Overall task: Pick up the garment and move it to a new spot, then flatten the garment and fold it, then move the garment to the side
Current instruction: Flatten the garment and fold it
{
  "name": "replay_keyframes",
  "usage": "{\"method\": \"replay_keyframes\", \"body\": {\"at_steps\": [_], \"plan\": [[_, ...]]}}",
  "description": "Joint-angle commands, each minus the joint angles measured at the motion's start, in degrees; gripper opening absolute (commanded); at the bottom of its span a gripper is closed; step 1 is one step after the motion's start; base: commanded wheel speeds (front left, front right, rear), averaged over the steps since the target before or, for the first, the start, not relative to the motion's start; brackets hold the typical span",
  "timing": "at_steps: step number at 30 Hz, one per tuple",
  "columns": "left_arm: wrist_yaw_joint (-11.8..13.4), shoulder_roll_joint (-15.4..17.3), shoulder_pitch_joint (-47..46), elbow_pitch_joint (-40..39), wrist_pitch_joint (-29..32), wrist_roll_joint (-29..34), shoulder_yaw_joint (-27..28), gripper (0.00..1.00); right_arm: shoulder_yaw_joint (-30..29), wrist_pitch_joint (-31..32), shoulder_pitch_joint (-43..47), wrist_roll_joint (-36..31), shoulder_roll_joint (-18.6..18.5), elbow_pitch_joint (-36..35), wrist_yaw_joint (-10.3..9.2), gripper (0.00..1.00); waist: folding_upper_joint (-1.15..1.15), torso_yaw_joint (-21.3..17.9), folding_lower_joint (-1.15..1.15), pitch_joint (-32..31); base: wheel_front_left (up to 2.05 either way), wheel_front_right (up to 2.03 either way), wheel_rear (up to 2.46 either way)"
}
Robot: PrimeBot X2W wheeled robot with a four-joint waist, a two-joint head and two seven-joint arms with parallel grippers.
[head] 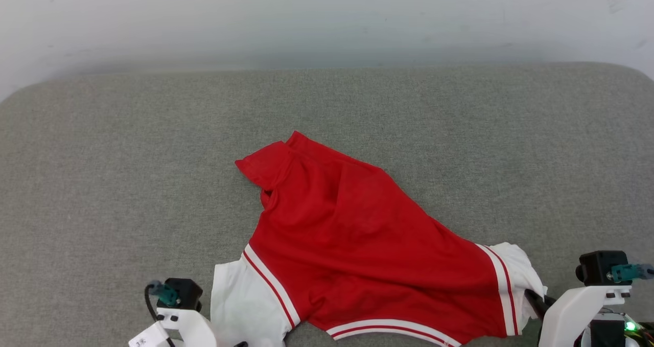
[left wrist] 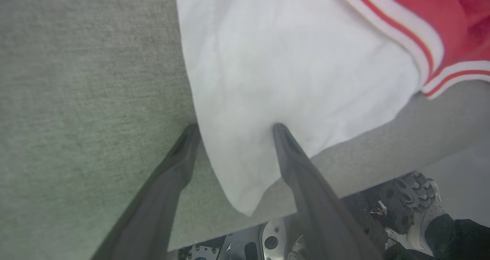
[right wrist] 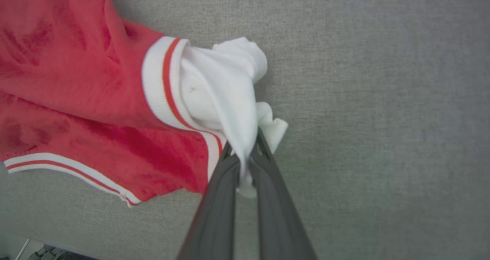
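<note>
the garment [head: 357, 245] lies spread on the grey cloth surface [head: 102, 183], in the lower middle of the head view, its red body running from a bunched corner at upper centre down to the striped hem band [head: 393, 329] at the bottom edge. a pale wall [head: 306, 20] crosses the top of that frame.

my left gripper [left wrist: 234, 126] stands wide apart at the lower left of the head view. in my left wrist view one fingertip sits on the grey cloth just beside the edge of a white sleeve [left wrist: 287, 61], and the other rests on the sleeve itself. nothing is pinched.

my right gripper [right wrist: 245, 145] is at the lower right of the head view. its fingers are squeezed narrow on a gathered fold of the other white sleeve [right wrist: 226, 84], which bunches up just past the striped band.
</note>
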Motion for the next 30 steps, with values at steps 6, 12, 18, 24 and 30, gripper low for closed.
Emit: {"method": "replay_keyframes", "body": {"at_steps": [6, 12, 18, 24, 30], "plan": [[-3.25, -4.31, -1.20, 5.52, 2.30, 1.43, -6.70, 0.36, -0.10, -0.63, -1.52, -0.37, 0.52, 0.01, -0.06, 0.00, 0.00, 0.25, 0.00, 1.51, 0.00, 0.00, 0.00], [-2.47, -3.22, -4.41, 4.80, -2.75, 4.24, -4.53, 0.00, -0.60, -0.84, -1.88, -0.57, 0.56, 0.63, -0.06, 0.00, 0.00, 0.82, 0.00, 0.58, 0.00, 0.00, 0.00], [-0.31, -0.16, -6.56, 0.45, -9.08, 7.43, -0.61, 0.00, -0.99, -1.39, -3.26, -0.44, -0.16, 1.90, -0.06, 0.00, 0.00, 1.17, 0.00, -1.56, 0.00, 0.00, 0.00], [1.04, 0.78, -10.91, -2.49, -14.07, 9.28, 2.91, 0.00, -0.08, -2.25, -7.44, -0.42, -2.00, 2.43, -0.06, 0.00, 0.00, 1.13, 0.00, -2.73, 0.00, 0.00, 0.00], [0.03, -0.79, -20.61, 0.41, -18.35, 9.02, 6.12, 0.00, 1.74, -2.57, -15.87, 0.02, -4.96, 3.85, -0.06, 0.00, 0.00, 0.71, 0.00, -2.21, 0.00, 0.00, 0.00]]}}
